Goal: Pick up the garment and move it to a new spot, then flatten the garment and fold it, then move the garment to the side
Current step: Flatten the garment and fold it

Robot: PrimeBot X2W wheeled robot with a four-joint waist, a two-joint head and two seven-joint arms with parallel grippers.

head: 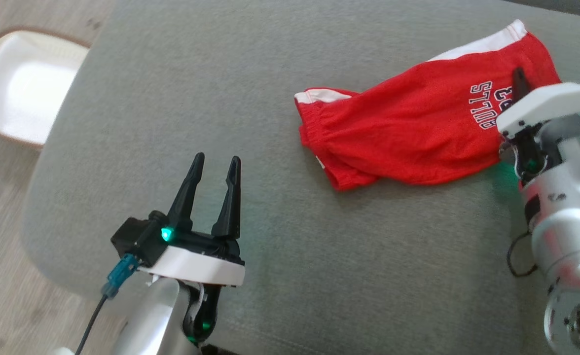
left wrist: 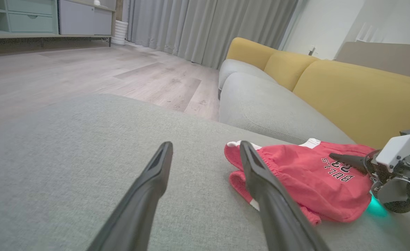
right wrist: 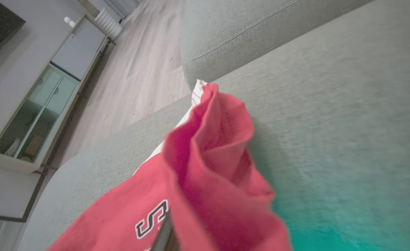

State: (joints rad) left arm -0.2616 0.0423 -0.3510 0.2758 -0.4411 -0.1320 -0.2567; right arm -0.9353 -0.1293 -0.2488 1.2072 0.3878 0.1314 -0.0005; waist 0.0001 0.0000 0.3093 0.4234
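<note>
The right tool (head: 519, 84) is found closed, pinching the garment (head: 408, 133) beside its lettering, at 2 o'clock on the grey cushion (head: 270, 74). The left tool (head: 218, 165) is held wide open at 7 o'clock, empty, well apart from the cloth. One right fingertip shows on top of the fabric, and the lettering is partly covered.

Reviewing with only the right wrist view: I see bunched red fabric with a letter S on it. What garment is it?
Observer: They are red shorts printed BULLS, with white side stripes and the waistband toward the robot's left.
Operator: Where is the left gripper?
Observer: The left gripper hovers open over bare grey cushion, apart from the shorts.
Operator: Anything off the sofa?
Observer: A white-lined basket sits on the wooden floor at the robot's left.
</note>
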